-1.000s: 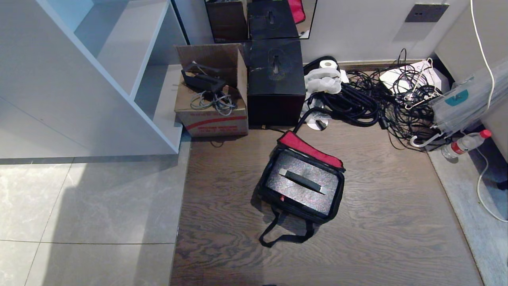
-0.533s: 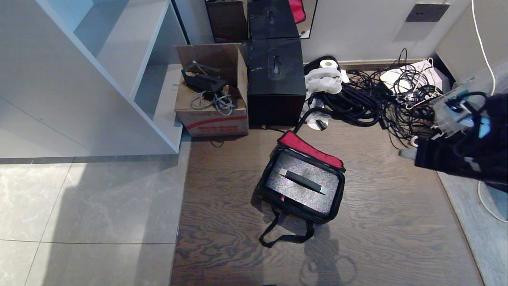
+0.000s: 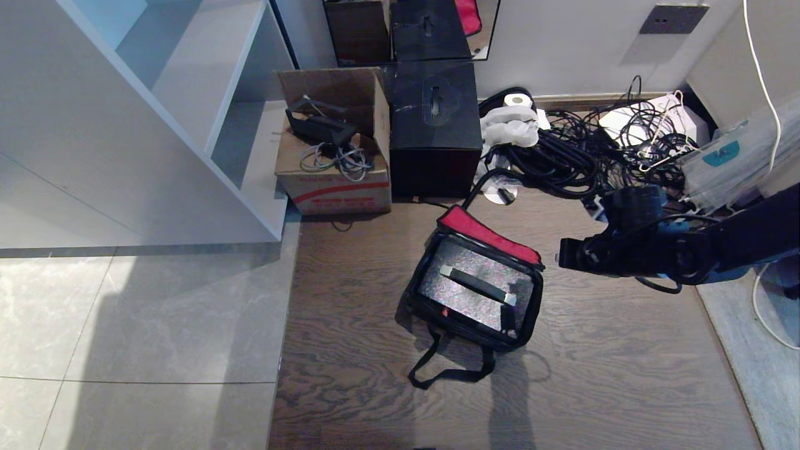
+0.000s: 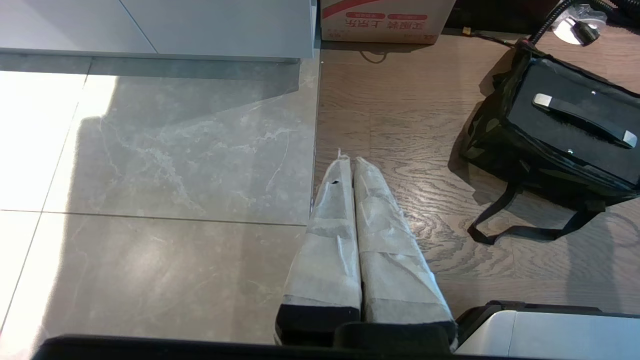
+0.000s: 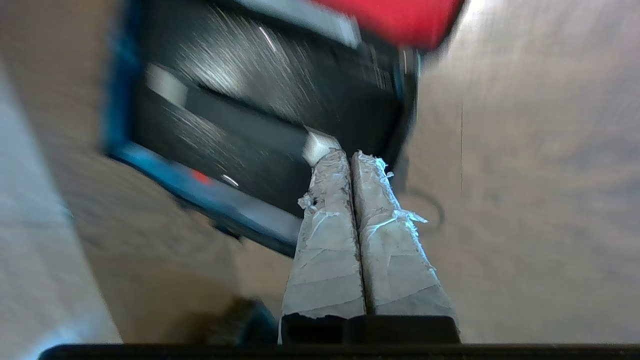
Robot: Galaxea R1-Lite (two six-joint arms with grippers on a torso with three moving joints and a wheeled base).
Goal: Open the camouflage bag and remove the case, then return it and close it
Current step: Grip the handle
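Beside the open green-brown camouflage fabric bag (image 3: 470, 294), the right gripper (image 5: 351, 156) has swung into view, taped fingers pressed together, holding nothing. Its black speckled hard case (image 3: 478, 292) remains inside; extraction appears imminent.

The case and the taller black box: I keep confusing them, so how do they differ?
The case lies inside the open camouflage bag; the taller black box stands bare against the wall. The case has a speckled top and a raised bar handle with pale ends; the box is plain with a slot and line pattern on top. Both are black and rectangular.
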